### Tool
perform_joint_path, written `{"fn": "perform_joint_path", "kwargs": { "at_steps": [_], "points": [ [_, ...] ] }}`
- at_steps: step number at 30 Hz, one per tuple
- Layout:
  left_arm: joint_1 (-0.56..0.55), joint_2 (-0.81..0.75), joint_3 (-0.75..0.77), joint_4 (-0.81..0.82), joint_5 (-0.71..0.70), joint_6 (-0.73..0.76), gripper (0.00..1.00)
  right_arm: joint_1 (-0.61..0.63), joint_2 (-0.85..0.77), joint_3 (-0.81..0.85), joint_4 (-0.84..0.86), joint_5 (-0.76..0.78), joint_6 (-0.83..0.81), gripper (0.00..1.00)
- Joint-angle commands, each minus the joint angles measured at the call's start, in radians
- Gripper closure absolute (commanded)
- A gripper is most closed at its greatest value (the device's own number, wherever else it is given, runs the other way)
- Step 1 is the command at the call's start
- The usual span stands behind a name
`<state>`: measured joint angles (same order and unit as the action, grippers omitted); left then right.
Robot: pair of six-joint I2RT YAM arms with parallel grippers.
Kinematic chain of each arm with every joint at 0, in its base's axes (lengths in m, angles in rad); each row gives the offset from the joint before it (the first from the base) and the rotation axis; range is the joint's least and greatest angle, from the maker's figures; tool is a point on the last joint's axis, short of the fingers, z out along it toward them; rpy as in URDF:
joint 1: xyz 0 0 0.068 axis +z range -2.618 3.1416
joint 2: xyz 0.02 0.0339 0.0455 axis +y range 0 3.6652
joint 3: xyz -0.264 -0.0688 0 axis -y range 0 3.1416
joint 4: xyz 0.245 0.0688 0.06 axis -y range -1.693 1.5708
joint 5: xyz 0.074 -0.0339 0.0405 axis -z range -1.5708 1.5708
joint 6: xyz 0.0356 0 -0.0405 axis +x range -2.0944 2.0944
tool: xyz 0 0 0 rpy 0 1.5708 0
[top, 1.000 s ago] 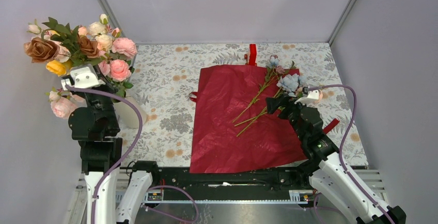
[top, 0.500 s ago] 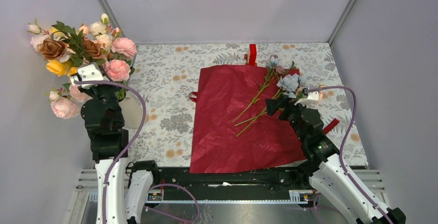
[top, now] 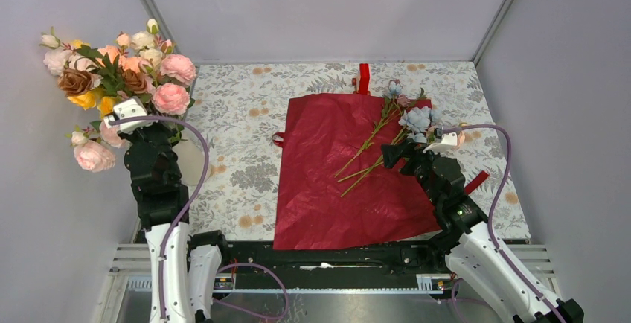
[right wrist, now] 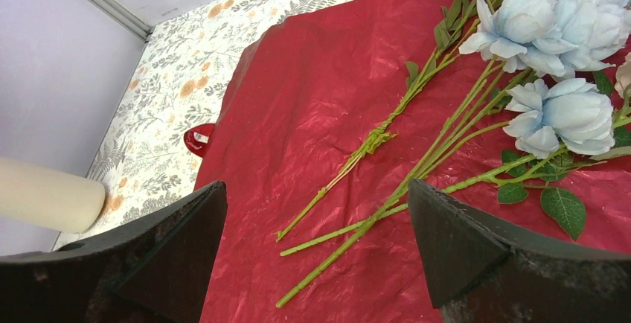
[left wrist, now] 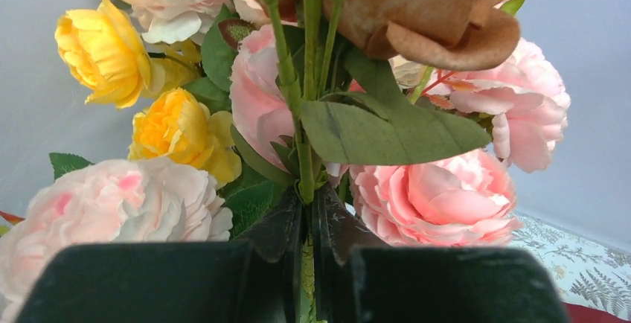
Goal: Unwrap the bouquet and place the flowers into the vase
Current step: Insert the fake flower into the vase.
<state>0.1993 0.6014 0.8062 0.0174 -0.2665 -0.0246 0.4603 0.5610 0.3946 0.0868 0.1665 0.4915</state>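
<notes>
While the left pincer point(left wrist: 309, 260) was clamped shut on the green stems of the big rose bunch point(top: 119, 70), raised at the upper left of the overhead frame, the right pincer point(right wrist: 316, 204) hung wide open and empty over the flowers point(top: 387, 133). These lay loose on the spread red wrapping paper point(top: 327, 189), centre-right on the desk point(top: 238, 114). The white vase point(top: 192, 165) sat at the left.

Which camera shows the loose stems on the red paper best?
Right wrist: the stems fill the view, close and unblocked. The top camera shows them small; left wrist shows only big roses.
</notes>
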Motion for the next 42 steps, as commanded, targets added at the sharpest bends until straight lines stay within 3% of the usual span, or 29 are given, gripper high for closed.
{"fn": "perform_joint_path", "kwargs": {
  "at_steps": [1,6,25,38,42],
  "points": [
    [0.015,-0.023,-0.015,0.034,-0.012,-0.041,1.00,-0.009,-0.004,-0.005,0.010,-0.010,0.002,0.03],
    [0.019,-0.025,-0.020,-0.039,-0.069,-0.083,1.00,-0.009,-0.004,-0.008,0.010,-0.012,0.005,0.03],
    [0.019,0.030,0.001,-0.177,-0.060,-0.113,0.99,-0.009,0.012,-0.021,0.037,-0.034,0.024,0.03],
    [0.020,-0.016,0.011,-0.217,-0.093,-0.106,0.76,-0.009,0.012,-0.023,0.037,-0.041,0.023,0.03],
    [0.019,-0.019,0.027,-0.227,-0.106,-0.112,0.63,-0.009,0.018,-0.023,0.037,-0.045,0.024,0.03]
  ]
}}
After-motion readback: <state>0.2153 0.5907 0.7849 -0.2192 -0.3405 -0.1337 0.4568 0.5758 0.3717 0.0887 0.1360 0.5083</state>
